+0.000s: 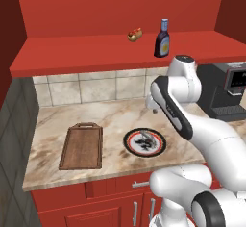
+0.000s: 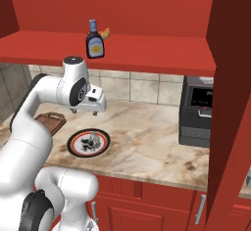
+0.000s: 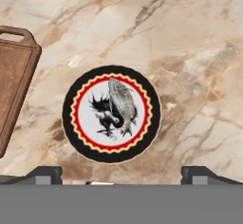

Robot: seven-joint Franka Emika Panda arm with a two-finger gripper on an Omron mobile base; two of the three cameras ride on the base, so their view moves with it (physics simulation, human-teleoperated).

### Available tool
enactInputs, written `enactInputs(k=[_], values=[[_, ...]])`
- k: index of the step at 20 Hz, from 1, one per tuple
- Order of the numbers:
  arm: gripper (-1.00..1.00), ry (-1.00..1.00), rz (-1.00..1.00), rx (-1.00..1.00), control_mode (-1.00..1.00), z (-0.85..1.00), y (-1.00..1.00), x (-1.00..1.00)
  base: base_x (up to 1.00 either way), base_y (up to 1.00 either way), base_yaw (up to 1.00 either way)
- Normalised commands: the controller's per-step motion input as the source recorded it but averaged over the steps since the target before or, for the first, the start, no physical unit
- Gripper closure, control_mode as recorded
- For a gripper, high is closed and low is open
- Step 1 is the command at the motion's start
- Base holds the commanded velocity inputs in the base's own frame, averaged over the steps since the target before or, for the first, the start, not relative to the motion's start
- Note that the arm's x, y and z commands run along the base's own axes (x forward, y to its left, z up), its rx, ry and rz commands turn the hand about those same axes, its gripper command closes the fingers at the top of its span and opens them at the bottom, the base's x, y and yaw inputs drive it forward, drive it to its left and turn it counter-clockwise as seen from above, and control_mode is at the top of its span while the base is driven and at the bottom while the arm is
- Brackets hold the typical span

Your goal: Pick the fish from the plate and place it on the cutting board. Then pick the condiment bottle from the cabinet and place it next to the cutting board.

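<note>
The gripper [image 3: 121, 173] hangs open high above the plate [image 3: 76, 137]; the fish [image 3: 121, 103] lies on it straight below, long axis running roughly away from the fingertips.

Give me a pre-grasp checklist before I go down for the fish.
1. Gripper open: ok, fingertips stand wide apart.
2. Fish on the plate: ok, lying across the black motif.
3. Gripper above the plate, not touching: ok.
4. Cutting board bare, ready for the fish: ok.
5. Fish centred between the fingertips: cannot tell, plate sits a little off-centre in the hand view.
6. Bottle upright in the cabinet: ok.
</note>
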Motion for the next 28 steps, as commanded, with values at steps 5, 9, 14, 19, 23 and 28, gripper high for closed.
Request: enactInputs(k=[5, 9, 14, 19, 23, 28], values=[[-1.0, 0.01, 0.02, 0.0, -1.0, -0.27, 0.03, 0.0, 0.0, 0.0, 0.0], [-1.0, 0.01, 0.04, 0.0, -1.0, -0.28, 0.0, 0.0, 0.0, 0.0, 0.0], [-1.0, 0.0, 0.06, 0.0, -1.0, -0.25, 0.0, 0.0, 0.0, 0.0, 0.0], [-1.0, 0.0, 0.08, 0.0, -1.0, -0.2, 0.0, 0.0, 0.0, 0.0, 0.0], [-1.0, 0.0, 0.08, 0.0, -1.0, -0.19, 0.0, 0.0, 0.0, 0.0, 0.0], [-1.0, 0.0, 0.07, 0.0, -1.0, -0.21, 0.0, 0.01, 0.0, 0.0, 0.0]])
